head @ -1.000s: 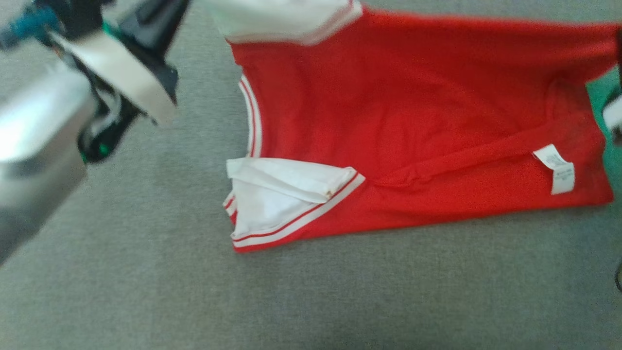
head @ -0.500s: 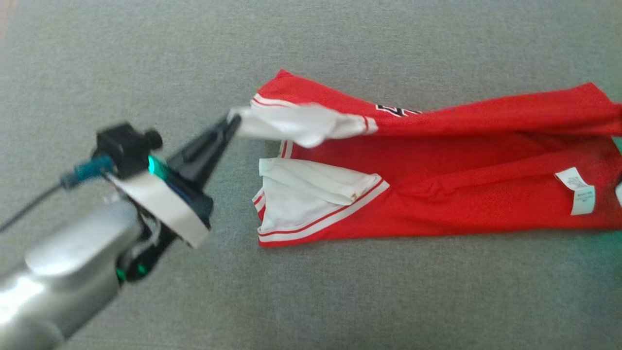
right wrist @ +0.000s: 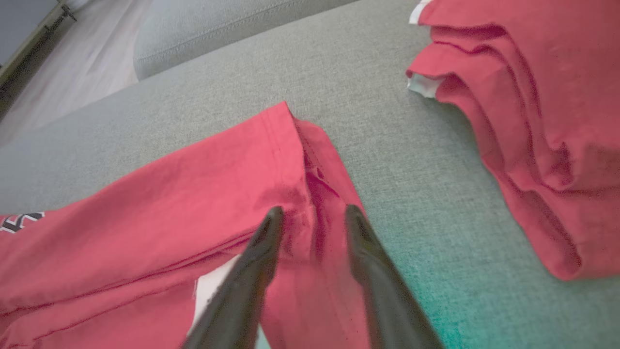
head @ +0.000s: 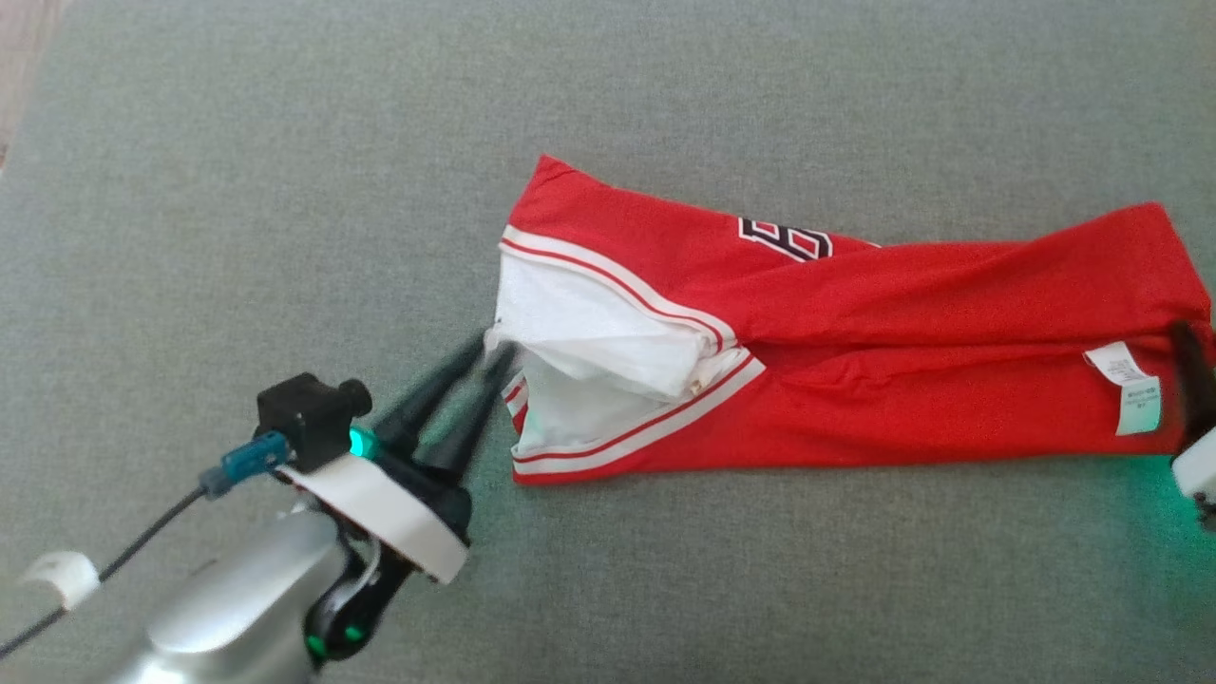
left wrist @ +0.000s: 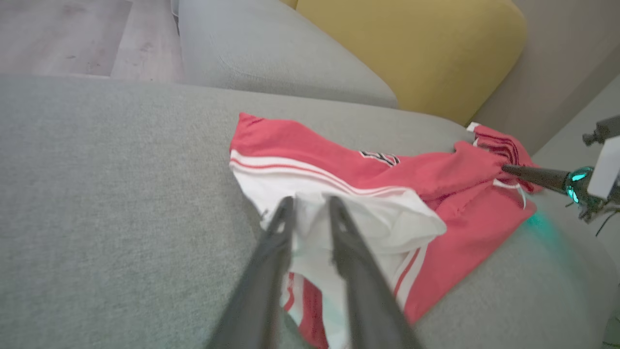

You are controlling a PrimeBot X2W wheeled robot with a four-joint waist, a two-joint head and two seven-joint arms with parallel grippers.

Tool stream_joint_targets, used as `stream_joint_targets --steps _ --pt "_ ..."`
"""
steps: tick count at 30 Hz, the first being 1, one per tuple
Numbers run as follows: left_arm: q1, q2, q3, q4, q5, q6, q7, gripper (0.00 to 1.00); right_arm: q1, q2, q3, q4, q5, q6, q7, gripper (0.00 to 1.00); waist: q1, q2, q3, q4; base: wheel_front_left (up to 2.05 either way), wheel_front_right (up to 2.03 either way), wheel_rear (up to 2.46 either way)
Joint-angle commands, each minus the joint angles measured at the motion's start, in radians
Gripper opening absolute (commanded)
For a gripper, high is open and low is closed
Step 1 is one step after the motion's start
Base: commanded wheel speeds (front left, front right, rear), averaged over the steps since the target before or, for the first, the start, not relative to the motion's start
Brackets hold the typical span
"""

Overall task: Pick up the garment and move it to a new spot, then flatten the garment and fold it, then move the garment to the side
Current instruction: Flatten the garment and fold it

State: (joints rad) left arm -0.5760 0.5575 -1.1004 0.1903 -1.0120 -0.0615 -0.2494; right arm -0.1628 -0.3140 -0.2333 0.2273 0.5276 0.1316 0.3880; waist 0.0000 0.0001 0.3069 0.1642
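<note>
The red garment with white sleeves and striped trim lies folded lengthwise on the grey sofa seat, a white label near its right end. My left gripper is at its left end. In the left wrist view its fingers stand slightly apart, open, with the white sleeve's edge at their tips. My right gripper is open over the garment's red hem corner. In the head view it shows at the right edge.
A second pile of red cloth lies just beyond the garment's right end. A yellow cushion and a grey cushion stand at the back of the seat. Wooden floor lies past the seat's left edge.
The head camera has shifted. My left gripper came down and laid the raised white sleeve and upper half over the lower half. Both grippers went from shut to parted.
</note>
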Motion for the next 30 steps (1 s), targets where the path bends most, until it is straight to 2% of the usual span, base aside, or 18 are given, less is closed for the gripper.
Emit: stream_joint_targets --steps 1,4,10,14,15,18,22,26,30 --pt "0.0 0.003 0.083 -0.015 0.021 0.004 -0.012 1.0 0.018 -0.003 -0.003 -0.034 -0.012 -0.001 -0.019 1.0 0.0 -0.0001 -0.012 0.003 0.0 0.0 0.0" --pt "0.064 -0.055 0.178 -0.01 0.09 0.038 -0.012 1.0 0.06 0.049 -0.029 -0.045 -0.011 -0.001 -0.047 1.0 0.0 -0.0001 -0.039 0.01 0.0 0.0 0.0" --pt "0.261 -0.192 0.39 -0.052 0.29 0.159 -0.012 1.0 0.148 0.141 -0.073 -0.093 0.0 -0.001 -0.108 1.0 0.0 -0.0001 -0.096 0.025 0.0 0.0 0.0" --pt "0.386 -0.275 0.486 -0.1 0.425 0.203 -0.012 1.0 0.132 0.168 -0.128 -0.086 -0.024 -0.001 -0.131 1.0 0.0 -0.0001 -0.122 0.049 0.0 0.0 0.0" --pt "0.439 -0.314 0.524 -0.126 0.481 0.212 -0.012 1.0 0.096 0.177 -0.158 -0.066 -0.04 -0.001 -0.135 1.0 0.0 -0.0001 -0.128 0.061 0.0 0.0 0.0" --pt "0.502 -0.369 0.564 -0.157 0.546 0.203 -0.012 1.0 0.023 0.178 -0.21 -0.01 -0.08 -0.001 -0.144 1.0 0.0 -0.0001 -0.131 0.085 0.0 0.0 0.0" --pt "0.546 -0.426 0.595 -0.166 0.608 0.165 -0.012 1.0 -0.068 0.173 -0.271 0.109 -0.158 -0.001 -0.143 1.0 0.0 -0.0001 -0.129 0.116 0.0 0.0 0.0" --pt "0.558 -0.464 0.622 -0.157 0.665 0.119 -0.012 1.0 -0.118 0.155 -0.342 0.275 -0.273 -0.001 -0.129 1.0 0.0 -0.0001 -0.129 0.145 0.0 0.0 0.0" --pt "0.564 -0.476 0.64 -0.156 0.694 0.102 -0.012 1.0 -0.12 0.152 -0.368 0.34 -0.324 -0.001 -0.119 1.0 0.0 -0.0001 -0.13 0.151 0.0 0.0 0.0"
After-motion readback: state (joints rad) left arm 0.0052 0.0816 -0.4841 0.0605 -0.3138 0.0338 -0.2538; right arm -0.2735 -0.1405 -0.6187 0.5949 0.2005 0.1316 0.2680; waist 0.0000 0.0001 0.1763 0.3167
